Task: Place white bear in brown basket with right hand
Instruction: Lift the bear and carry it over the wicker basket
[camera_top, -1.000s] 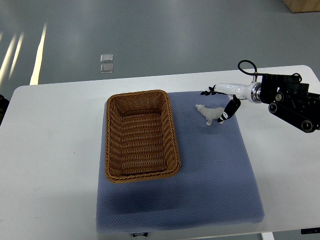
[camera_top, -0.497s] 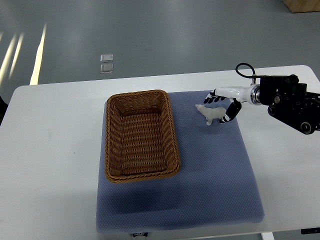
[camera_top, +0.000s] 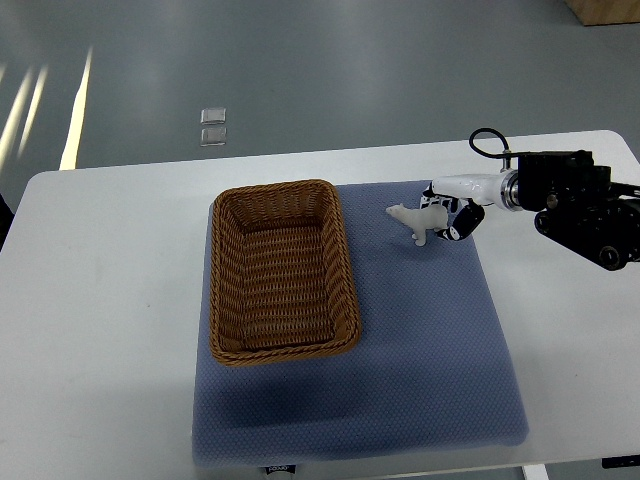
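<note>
The white bear (camera_top: 414, 221) stands on the blue mat (camera_top: 430, 350), just right of the brown basket (camera_top: 348, 280), its head pointing toward the basket. My right hand (camera_top: 447, 214) comes in from the right edge. Its fingers are curled around the bear's rear end, fingertips above it and thumb below. The wicker basket is empty and sits on the left half of the mat. The left arm does not show.
The mat lies on a white table (camera_top: 100, 300). The right forearm and its black wrist housing (camera_top: 580, 205) hang over the table's right side. Grey floor lies beyond the far edge, with two small clear squares (camera_top: 212, 128) on it.
My right hand has closed in on the bear from the right and its fingers have wrapped around it. The bear has shifted slightly up and to the left.
</note>
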